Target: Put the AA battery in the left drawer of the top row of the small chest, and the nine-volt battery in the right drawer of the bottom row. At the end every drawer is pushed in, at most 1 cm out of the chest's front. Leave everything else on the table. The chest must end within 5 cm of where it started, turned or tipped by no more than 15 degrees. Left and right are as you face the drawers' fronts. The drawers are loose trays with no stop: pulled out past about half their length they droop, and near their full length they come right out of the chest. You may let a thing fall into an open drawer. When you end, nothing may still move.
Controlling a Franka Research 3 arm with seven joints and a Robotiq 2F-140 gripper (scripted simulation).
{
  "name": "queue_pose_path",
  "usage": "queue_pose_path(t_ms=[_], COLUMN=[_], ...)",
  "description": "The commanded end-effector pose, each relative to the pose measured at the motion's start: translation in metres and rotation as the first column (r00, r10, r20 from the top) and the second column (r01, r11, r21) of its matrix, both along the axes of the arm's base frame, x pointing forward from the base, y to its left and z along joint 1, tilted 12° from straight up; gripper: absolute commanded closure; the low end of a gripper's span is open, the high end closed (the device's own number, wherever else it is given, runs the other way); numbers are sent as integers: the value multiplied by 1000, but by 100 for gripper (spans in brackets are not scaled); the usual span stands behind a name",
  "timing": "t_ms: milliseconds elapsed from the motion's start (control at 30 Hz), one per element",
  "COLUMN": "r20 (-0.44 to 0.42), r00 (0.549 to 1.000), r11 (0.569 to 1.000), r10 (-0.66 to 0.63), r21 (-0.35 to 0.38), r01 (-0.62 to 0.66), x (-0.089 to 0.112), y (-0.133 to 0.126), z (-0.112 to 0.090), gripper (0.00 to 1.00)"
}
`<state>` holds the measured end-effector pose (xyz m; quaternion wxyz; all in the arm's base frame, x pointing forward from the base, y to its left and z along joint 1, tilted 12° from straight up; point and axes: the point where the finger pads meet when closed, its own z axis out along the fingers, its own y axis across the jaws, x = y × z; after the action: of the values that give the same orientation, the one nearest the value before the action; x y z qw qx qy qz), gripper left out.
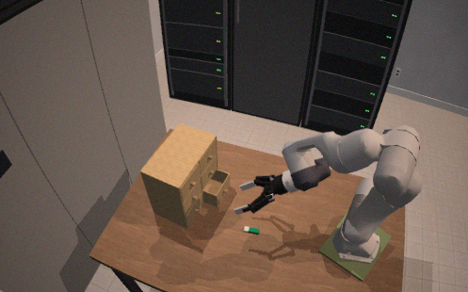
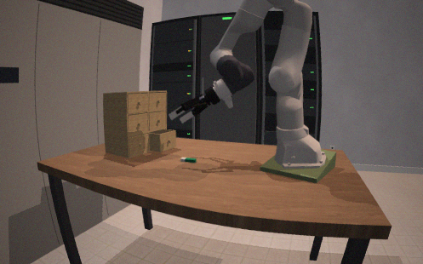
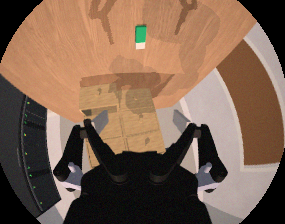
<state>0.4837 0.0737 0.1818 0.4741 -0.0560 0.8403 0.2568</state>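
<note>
Hovering above the table with its fingers spread to their widest and nothing between them, the pincer (image 1: 244,198) points toward the front of the small chest (image 1: 174,165), apart from it and well above the wood. Seen from the top view, the chest stands at about ten o'clock from the fingertips, and its bottom-row right drawer (image 1: 216,187) is pulled partway out, level rather than drooping, its tray open to the air; I cannot tell whether anything lies inside it. The other drawers (image 2: 138,102) look flush with the front in the exterior view. At about six o'clock from the pincer, on the table (image 1: 304,264), lies a small white-and-green battery (image 1: 250,230), well apart from the chest; from its boxy shape I judge it to be the nine-volt battery. No AA battery shows on the wood in any view, so it may already be in the top-row left drawer, though that is a guess. Judged so, the task is perhaps half done: what remains is dropping the nine-volt battery in the open bottom right drawer and pushing that shut.
</note>
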Motion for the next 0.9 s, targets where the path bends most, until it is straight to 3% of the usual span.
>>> queue_pose_path(t_ms=[0,333,433,567,700,867], r20=[-31,-31,-68,-277,-385,-507], r00=[999,999,995,927,875,826], r11=[999,999,995,967,949,913], r10=[21,21,74,251,293,246], r21=[42,42,66,117,2,-164], r01=[-20,-20,-70,-227,-317,-373], x=[2,2,2,-9,-28,-34], y=[7,7,17,42,28,-34], z=[4,4,8,14,5,-2], gripper=[0,0,0,0,0,0])
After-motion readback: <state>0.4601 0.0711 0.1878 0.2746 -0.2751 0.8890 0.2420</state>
